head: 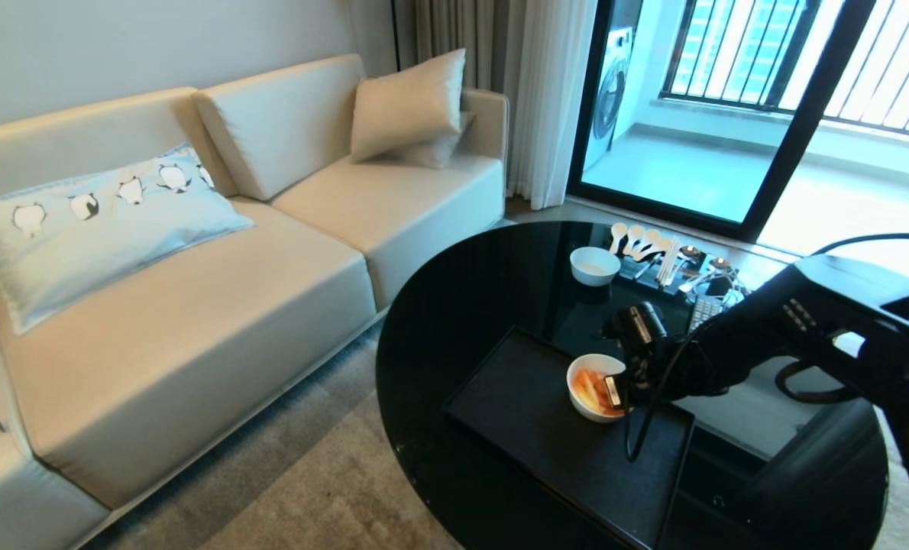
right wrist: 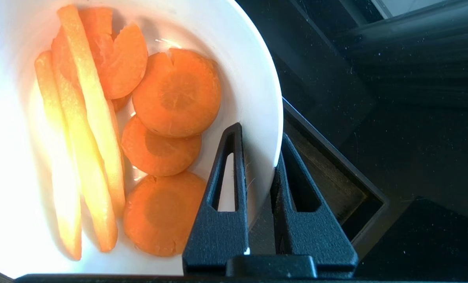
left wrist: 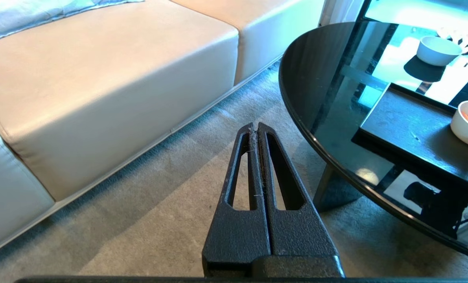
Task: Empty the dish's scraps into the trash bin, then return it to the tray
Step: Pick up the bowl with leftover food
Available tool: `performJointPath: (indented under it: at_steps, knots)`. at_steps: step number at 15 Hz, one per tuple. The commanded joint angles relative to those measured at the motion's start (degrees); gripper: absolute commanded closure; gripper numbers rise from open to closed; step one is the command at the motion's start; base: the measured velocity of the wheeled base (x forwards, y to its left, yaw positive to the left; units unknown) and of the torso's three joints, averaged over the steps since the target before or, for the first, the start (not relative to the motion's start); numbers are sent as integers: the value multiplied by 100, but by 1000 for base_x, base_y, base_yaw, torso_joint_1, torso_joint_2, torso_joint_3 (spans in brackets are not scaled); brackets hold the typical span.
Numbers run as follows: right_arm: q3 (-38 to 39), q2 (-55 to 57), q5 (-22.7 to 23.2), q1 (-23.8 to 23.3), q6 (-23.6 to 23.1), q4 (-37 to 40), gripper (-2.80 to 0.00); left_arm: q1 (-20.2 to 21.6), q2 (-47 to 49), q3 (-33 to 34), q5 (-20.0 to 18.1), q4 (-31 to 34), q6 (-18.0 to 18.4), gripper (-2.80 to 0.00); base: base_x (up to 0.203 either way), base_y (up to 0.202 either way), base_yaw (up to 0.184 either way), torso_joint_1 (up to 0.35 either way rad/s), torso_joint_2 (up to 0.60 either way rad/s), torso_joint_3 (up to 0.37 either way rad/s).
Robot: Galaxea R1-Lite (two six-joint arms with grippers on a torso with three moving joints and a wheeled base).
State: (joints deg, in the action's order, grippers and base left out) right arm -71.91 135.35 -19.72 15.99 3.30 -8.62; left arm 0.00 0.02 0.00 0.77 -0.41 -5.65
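Left gripper, lower centre of its wrist view, idle over carpet, fingers together. Tray lies on the table, lower centre of the head view. Dish with scraps sits at the tray's right edge. Right gripper clamps its rim: grasp made. Next, judged: lift level; trash bin unseen.

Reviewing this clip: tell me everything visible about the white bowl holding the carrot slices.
The dish is a plain white round bowl, smooth, glossy and fairly deep. It sits upright on the black tray, near the tray's edge on the robot's right. Inside lie the scraps: round orange carrot slices and pale yellow strips. The right tool is shut on its rim, one finger inside the wall, one outside.
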Motion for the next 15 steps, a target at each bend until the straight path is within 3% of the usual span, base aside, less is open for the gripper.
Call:
performJointPath:
  at_steps: [1, 6, 15]
  knots:
    - [15, -134, -5, -54, 4, 9, 0, 0, -2, 0, 2, -2, -6, 0, 0, 0, 0, 0, 0, 0]
    - [338, -669, 4, -170, 310, 83, 0, 0, -2, 0, 2, -2, -6, 0, 0, 0, 0, 0, 0, 0]
    - [1763, -1839, 35, -529, 934, 296, 0, 0, -2, 0, 2, -2, -6, 0, 0, 0, 0, 0, 0, 0]
